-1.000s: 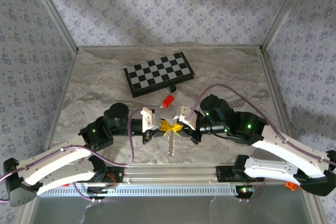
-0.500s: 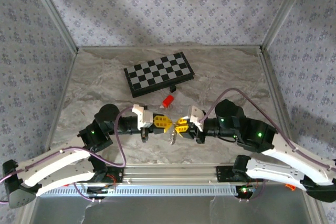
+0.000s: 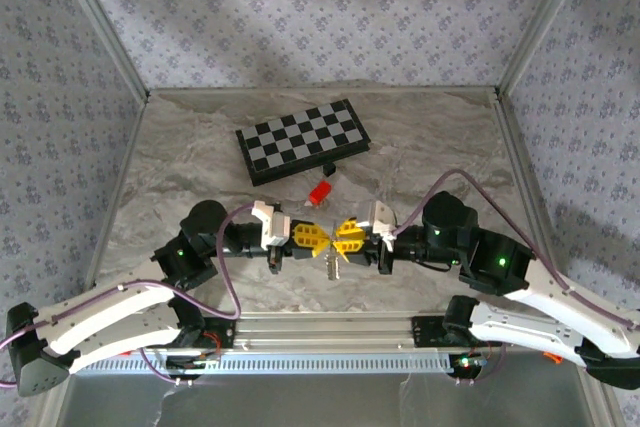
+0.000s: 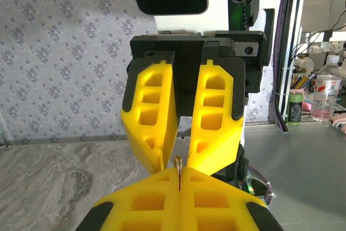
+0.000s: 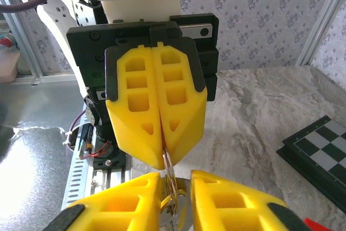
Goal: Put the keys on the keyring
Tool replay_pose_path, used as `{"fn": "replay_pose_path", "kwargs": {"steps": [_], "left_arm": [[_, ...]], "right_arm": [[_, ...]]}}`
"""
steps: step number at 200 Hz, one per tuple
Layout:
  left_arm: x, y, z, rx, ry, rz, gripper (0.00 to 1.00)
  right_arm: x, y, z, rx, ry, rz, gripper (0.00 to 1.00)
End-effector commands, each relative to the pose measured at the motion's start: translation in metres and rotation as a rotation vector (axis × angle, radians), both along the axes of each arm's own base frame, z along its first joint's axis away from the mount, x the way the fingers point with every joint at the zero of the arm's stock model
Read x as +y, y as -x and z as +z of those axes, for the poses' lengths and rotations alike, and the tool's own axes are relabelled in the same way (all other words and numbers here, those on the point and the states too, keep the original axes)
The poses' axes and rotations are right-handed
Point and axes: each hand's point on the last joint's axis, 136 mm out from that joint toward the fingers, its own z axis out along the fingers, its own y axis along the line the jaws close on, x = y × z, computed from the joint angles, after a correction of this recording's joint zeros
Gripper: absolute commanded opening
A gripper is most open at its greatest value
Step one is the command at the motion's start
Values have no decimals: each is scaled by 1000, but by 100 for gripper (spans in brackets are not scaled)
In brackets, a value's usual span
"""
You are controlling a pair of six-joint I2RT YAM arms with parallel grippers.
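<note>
Near the 6 o'clock edge of the grey marbled tabletop [image 3: 180, 167], two yellow-fingered grippers tip to tip. Left gripper [image 3: 321, 237] at 9 o'clock of the meeting point — jaws pressed together on a thin silvery metal piece [image 5: 167, 162] belonging to the cluster of small silvery keys and keyring [image 3: 332, 265]; key or ring, impossible to tell. Right gripper [image 3: 341, 236] at 3 o'clock — jaws parted, straddling the cluster's ring loops, contact with the pads unclear. Cluster dangling toward 6 o'clock below both tips. Small red cylinder [image 3: 320, 191] at 12 o'clock, folding black-and-white chessboard [image 3: 303, 140] beyond it.
</note>
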Motion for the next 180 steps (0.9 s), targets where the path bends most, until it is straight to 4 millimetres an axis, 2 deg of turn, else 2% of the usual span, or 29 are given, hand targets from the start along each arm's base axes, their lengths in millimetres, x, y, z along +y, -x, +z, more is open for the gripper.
{"fn": "replay_pose_path", "kwargs": {"steps": [1, 43, 70, 95, 116, 141, 160, 180], "left_arm": [[3, 8, 21, -32, 67, -35, 0], [2, 7, 20, -31, 61, -31, 0], [2, -6, 8, -28, -20, 45, 0], [6, -16, -12, -49, -125, 115, 14], [7, -21, -22, -68, -199, 142, 14], [4, -20, -23, -66, -194, 125, 14], [0, -21, -27, -58, -204, 117, 10], [-1, -20, -30, -52, -215, 107, 11]], "right_arm": [[2, 1, 0, 5, -12, 8, 18], [2, -4, -2, 3, 3, -11, 0], [1, -9, -8, 11, 61, -37, 0], [-2, -10, -19, 3, 164, -45, 0], [0, -9, -24, 1, 228, -29, 0], [4, -7, -34, 21, 288, -2, 0], [7, -5, -35, 23, 292, 10, 0], [7, -4, -34, 23, 281, 14, 0]]}}
